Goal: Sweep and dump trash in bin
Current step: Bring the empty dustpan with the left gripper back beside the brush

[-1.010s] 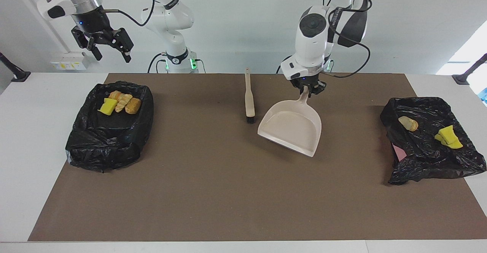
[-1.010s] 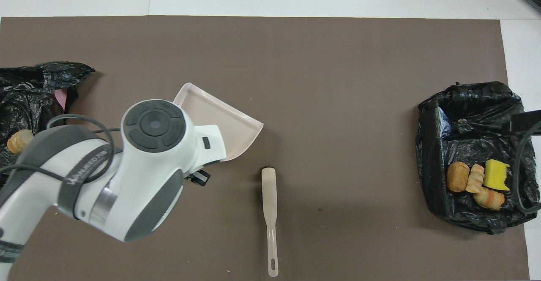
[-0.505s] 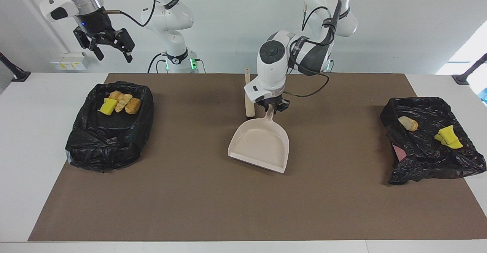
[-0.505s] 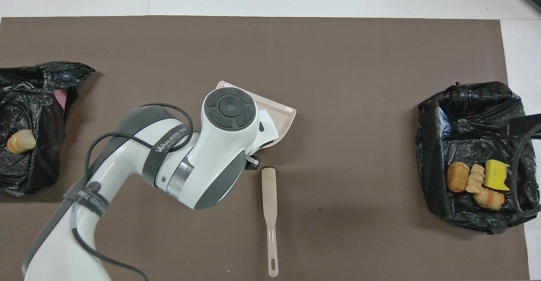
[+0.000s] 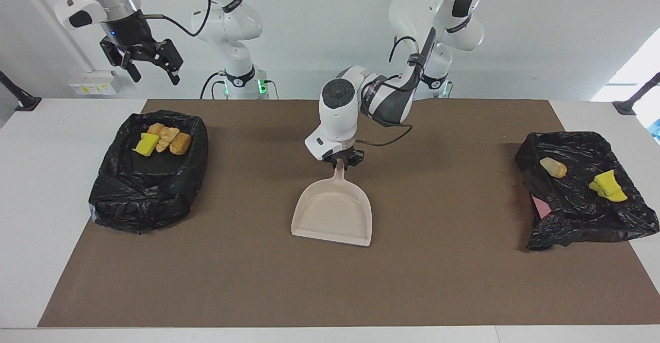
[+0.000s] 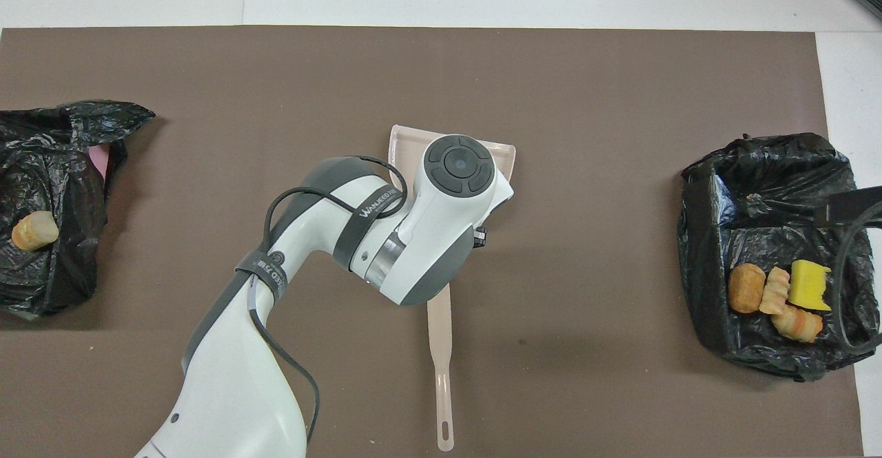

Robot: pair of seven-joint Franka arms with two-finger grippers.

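My left gripper (image 5: 340, 163) is shut on the handle of the beige dustpan (image 5: 332, 213), which slopes down to the mat at mid-table; the pan also shows in the overhead view (image 6: 406, 155). The pan holds nothing. The beige brush (image 6: 441, 361) lies on the mat nearer to the robots, its bristle end hidden under my left arm. Several bits of trash (image 5: 162, 139) lie in the black-lined bin (image 5: 134, 203) at the right arm's end; they also show in the overhead view (image 6: 778, 293). My right gripper (image 5: 152, 72) hangs open and empty, high over that end.
A crumpled black bag (image 5: 577, 214) at the left arm's end holds a tan lump (image 5: 553, 167) and a yellow sponge piece (image 5: 608, 185). A brown mat (image 5: 330, 281) covers the table's middle.
My left gripper has carried the dustpan toward the right arm's end and lowered it over the mat's middle, turning its mouth away from the robots. My right gripper has barely moved.
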